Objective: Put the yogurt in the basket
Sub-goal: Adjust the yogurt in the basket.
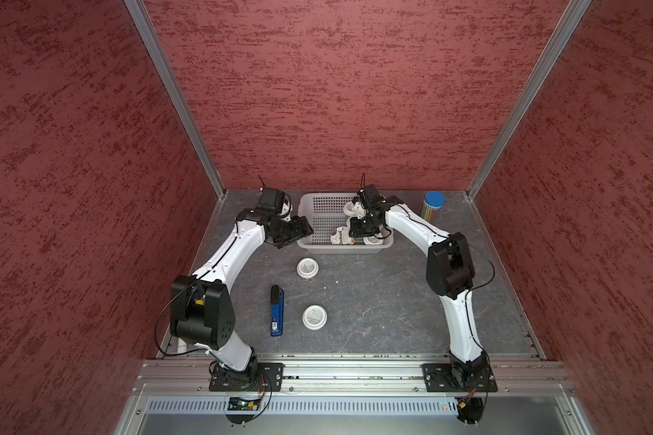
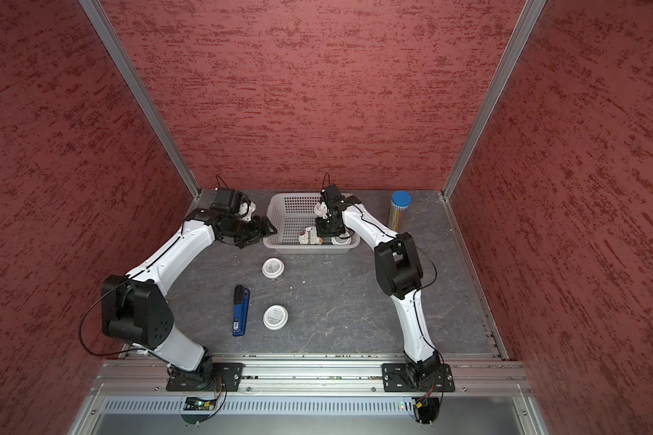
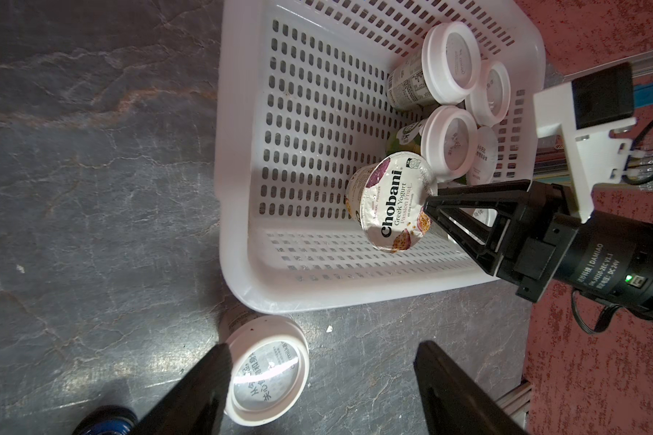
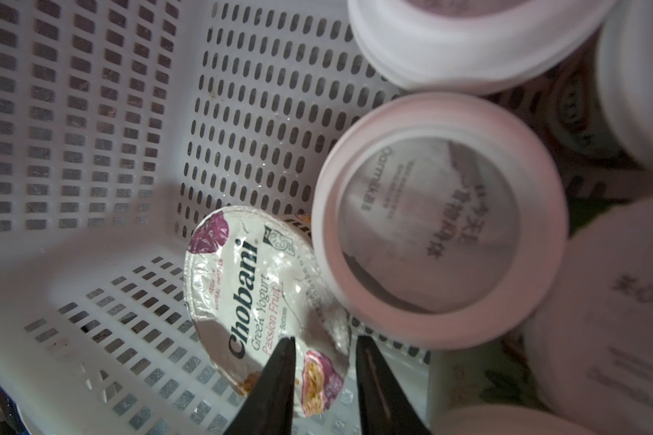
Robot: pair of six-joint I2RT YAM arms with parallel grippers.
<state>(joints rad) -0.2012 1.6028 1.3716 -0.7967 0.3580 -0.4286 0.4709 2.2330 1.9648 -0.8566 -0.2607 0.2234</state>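
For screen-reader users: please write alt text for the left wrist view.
A white perforated basket holds several white-lidded cups and a tilted Chobani cup, the right tool at its lid. Another cup stands outside on the table.

Hidden: stacked cups (image 1: 348, 208) at basket (image 1: 319, 246) right end, partly behind right arm (image 1: 411, 226) | Blurred, edge-cropped: lidded cups (image 4: 440, 222) inside basket | Unreadable: lid print, table cup (image 1: 307, 268) outside basket
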